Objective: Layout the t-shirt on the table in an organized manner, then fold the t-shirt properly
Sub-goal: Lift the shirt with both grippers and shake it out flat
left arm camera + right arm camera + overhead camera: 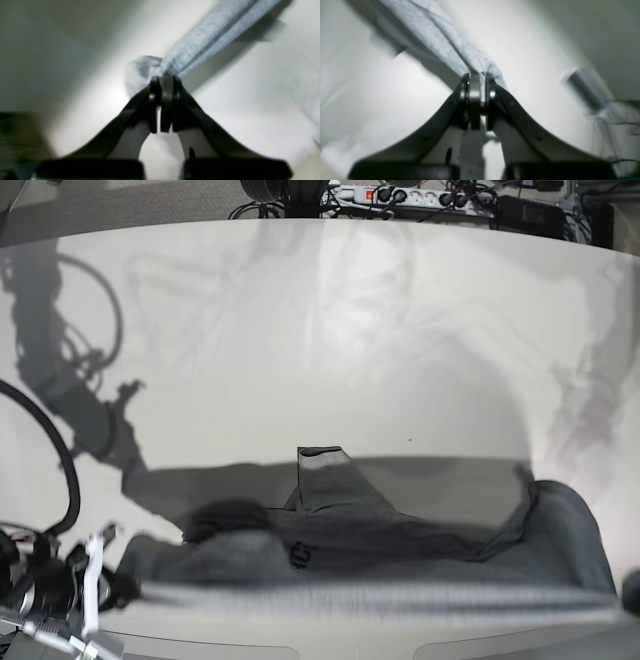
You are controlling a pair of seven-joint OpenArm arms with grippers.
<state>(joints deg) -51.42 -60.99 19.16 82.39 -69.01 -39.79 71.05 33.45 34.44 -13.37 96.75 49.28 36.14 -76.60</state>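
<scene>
T-shirt: heather-grey knit [400, 555], stretched as a long band across the near edge of the table in my base view, motion-blurred along its lower hem; a dark seam line crosses its upper folds, and one corner flap stands up near the middle.
T-shirt, left wrist view: the cloth [200, 42] runs away from the tips as a taut, ribbed-looking rope of fabric, with a small rounded bunch beside the tips.
T-shirt, right wrist view: soft flecked jersey [440, 37] pulled into long creases, a thin dark seam running down it.
Left pincer: black curved fingers, tips [163, 86] pressed together and clamped on a gathered end of the t-shirt.
Right pincer: same black curved shape with shiny metal at the tips [476, 85], closed tight on a bunched end of the t-shirt.
Table: glossy off-white top [320, 330] with a curved far edge, smooth enough that I see arm shadows and reflections on it.
Right arm: cabled hardware [60, 580] at the lower left of my base view, blurred.
Beyond the table: a power strip [410, 196] and tangled cables on the floor.
</scene>
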